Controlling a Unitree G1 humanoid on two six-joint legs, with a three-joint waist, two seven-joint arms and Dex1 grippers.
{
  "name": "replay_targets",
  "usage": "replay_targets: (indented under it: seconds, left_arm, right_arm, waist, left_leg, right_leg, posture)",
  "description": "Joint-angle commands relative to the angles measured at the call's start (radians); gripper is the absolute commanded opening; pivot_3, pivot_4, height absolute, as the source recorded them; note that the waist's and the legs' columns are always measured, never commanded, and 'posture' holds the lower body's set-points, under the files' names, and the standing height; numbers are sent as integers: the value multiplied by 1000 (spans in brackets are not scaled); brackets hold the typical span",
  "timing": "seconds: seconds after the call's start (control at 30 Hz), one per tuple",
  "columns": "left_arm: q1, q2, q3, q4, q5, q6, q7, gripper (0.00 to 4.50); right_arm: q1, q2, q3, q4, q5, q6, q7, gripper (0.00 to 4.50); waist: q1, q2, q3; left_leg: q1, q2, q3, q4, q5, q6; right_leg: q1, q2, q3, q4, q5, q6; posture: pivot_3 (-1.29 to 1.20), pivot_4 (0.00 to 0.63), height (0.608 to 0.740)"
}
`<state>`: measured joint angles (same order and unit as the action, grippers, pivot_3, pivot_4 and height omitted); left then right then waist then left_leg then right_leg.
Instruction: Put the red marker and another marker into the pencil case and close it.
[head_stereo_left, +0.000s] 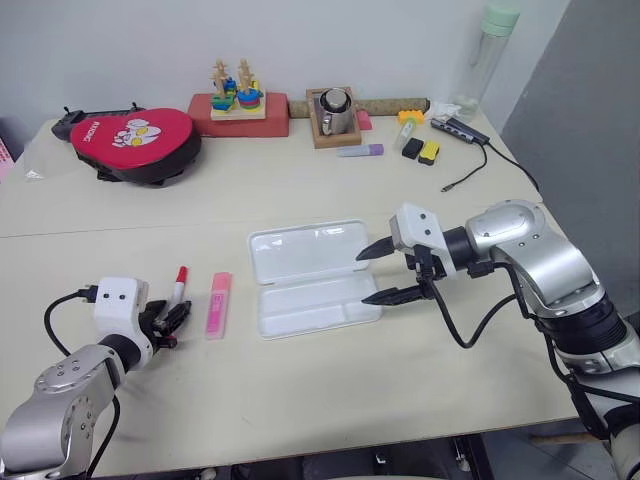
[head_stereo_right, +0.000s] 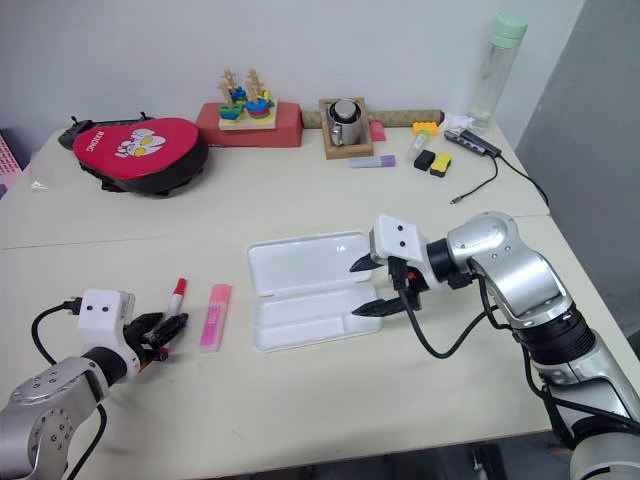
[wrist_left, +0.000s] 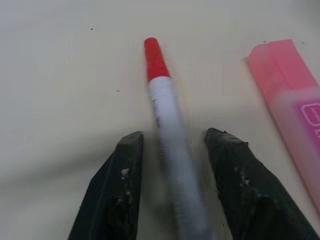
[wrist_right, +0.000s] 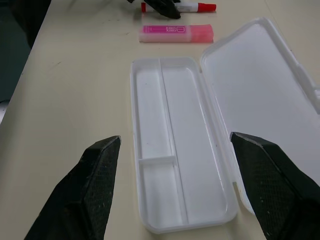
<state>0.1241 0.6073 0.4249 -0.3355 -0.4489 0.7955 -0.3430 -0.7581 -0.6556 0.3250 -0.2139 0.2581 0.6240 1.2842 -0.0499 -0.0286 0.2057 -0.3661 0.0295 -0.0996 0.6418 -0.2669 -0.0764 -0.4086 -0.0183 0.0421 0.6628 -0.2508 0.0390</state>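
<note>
The left claw (wrist_left: 172, 190) straddles the red marker (wrist_left: 165, 115), fingers spread either side of the white barrel with gaps showing, apparently set for a pinch not yet made. Just beside it on the counter (head_stereo_left: 330, 400) lies the pink highlighter (head_stereo_left: 217, 304). The right claw (head_stereo_left: 382, 272) hangs spread wide above the open white pencil case (head_stereo_left: 310, 278), probably to steady it.
</note>
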Motion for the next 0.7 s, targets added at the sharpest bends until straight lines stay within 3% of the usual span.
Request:
replay_targets:
  seconds: [0.03, 0.17, 0.57, 0.7]
  left_arm:
    - [4, 24, 1, 1, 20, 40, 7, 1121]
    - [5, 26, 6, -2, 17, 49, 3, 447]
    - [35, 79, 25, -45, 30, 15, -45, 431]
    - [63, 239, 79, -127, 18, 11, -177, 431]
  right_arm:
    - [-15, -11, -28, -24, 20, -1, -8, 3651]
    - [-15, -11, -27, -18, 22, -6, -12, 3651]
    - [-10, -15, -22, -15, 24, -10, -15, 3651]
    - [3, -44, -34, -26, 27, -1, -12, 3651]
  waist:
    - [-1, 0, 0]
    - [-3, 0, 0]
    - [-5, 0, 0]
    - [-6, -1, 0]
  left_leg:
    - [0, 0, 0, 0, 0, 0]
    - [1, 0, 0, 0, 0, 0]
    - [1, 0, 1, 0, 0, 0]
    - [-1, 0, 0, -1, 0, 0]
  right_leg:
    - [0, 0, 0, 0, 0, 0]
    - [0, 0, 0, 0, 0, 0]
    - [0, 0, 0, 0, 0, 0]
    - [-1, 0, 0, 0, 0, 0]
  posture:
    - [0, 150, 740]
    - [0, 150, 740]
    - [0, 150, 740]
    - [0, 150, 740]
